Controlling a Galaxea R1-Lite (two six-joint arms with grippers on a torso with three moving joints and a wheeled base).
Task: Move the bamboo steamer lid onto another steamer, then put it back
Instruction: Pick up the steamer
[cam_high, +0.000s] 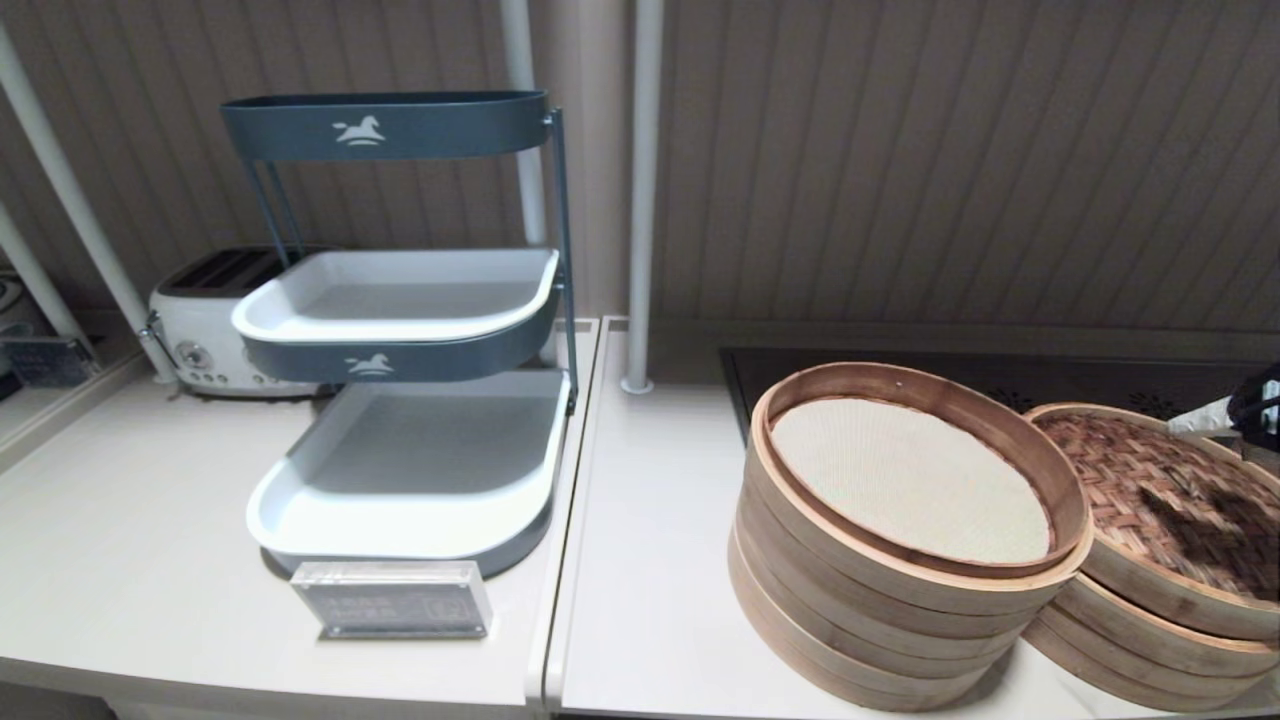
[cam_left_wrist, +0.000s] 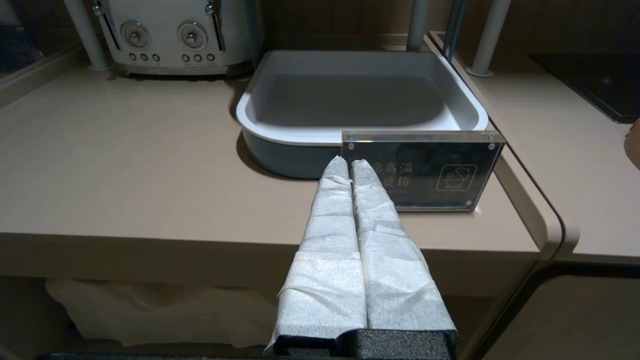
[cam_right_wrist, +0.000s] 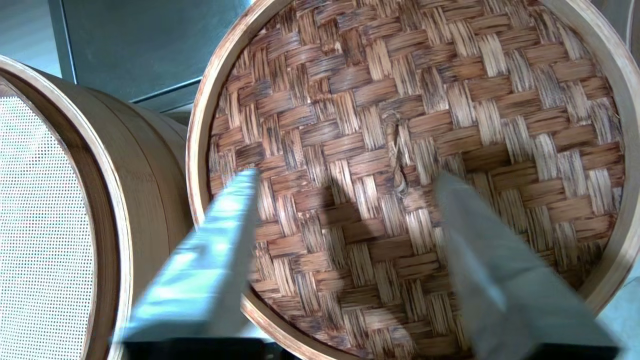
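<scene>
Hovering my right hand (cam_right_wrist: 345, 185) above the bamboo steamer lid (cam_right_wrist: 410, 150), fingers spread wide astride its loop handle (cam_right_wrist: 397, 150) | lid sits on another steamer (cam_high: 1130, 640), far right on table (cam_high: 650, 600) | taller stack (cam_high: 880, 610) touching beside | left hand (cam_left_wrist: 350, 167) closed before the sign (cam_left_wrist: 425, 172)

Three-tier tray rack (cam_high: 400, 330), toaster (cam_high: 205, 325), acrylic sign (cam_high: 392, 600), countertop (cam_high: 130, 540)

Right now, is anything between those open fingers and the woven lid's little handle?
No. In the right wrist view the right gripper hangs open above the bamboo steamer lid, only bare weave around its loop handle.
</scene>
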